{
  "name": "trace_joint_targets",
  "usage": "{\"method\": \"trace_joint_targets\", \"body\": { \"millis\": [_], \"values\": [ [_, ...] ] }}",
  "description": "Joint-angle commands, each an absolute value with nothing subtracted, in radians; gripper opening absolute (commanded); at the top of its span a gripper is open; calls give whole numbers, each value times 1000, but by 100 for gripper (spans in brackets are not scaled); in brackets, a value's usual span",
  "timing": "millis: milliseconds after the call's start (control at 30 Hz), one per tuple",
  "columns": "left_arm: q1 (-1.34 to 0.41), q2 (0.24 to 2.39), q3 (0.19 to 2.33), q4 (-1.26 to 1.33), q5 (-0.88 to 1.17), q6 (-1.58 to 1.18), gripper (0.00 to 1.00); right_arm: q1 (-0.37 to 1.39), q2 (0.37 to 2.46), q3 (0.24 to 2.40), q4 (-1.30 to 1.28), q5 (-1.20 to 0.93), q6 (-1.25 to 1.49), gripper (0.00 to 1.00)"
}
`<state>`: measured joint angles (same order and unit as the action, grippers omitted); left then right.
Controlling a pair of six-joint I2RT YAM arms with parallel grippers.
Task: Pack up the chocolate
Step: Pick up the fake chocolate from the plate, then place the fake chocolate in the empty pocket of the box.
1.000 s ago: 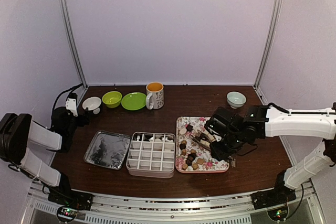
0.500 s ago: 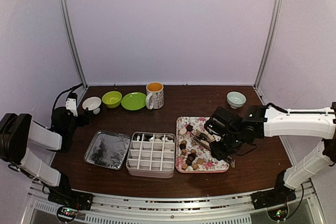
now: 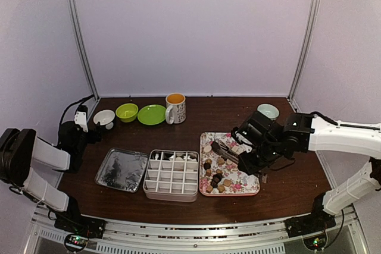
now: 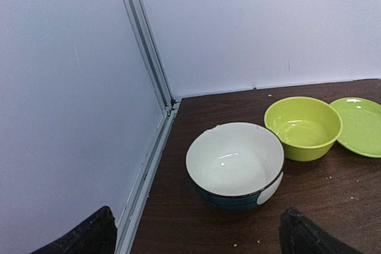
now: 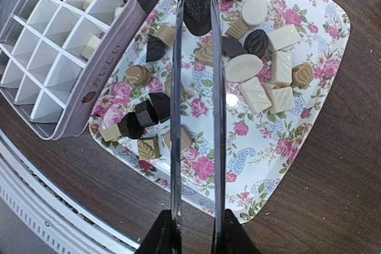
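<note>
Only the right wrist view shows a dark chocolate between the tips of the tongs, which the right gripper pinches. More pieces lie on the tray beneath. The left gripper gapes wide and empty, with a bowl ahead.

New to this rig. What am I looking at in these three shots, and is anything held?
Two robot arms sit at the near edge of a table. The wide shot is from a camera above and behind them; the other two come from wrist cameras. The right claw grips tongs, tips either side of a dark chocolate on or just over the floral tray. Beside it is a divided box, a few cells filled. The left claw is open and empty, facing a white bowl, green bowl and plate. A mug stands farther back.
</note>
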<state>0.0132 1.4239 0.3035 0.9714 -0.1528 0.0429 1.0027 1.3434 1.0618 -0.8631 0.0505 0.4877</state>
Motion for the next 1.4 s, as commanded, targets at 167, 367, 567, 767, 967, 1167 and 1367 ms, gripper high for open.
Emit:
{"method": "trace_joint_targets", "body": {
  "millis": [167,367,567,767,967,1167,1367],
  "values": [
    [20,1425,325,1025,-155,37,98,1026,1297,1111,-717,-137,433,25],
    [20,1425,325,1025,-155,37,98,1066,1325,1137,-627,-212,439,26],
    [20,1425,325,1026,-155,36,98,1102,1387,1171,-583,-215,448,26],
    [20,1425,325,1025,-155,37,98,1119,1440,1187,-531,-232,453,26],
    [20,1425,325,1026,-155,37,98,1151,1513,1206,-500,-232,452,26],
    [20,1425,325,1026,-155,36,98,1158,1558,1216,-508,-197,437,26],
    [20,1425,325,1025,-154,37,98,1159,1618,1243,-528,-142,417,27]
  ]
}}
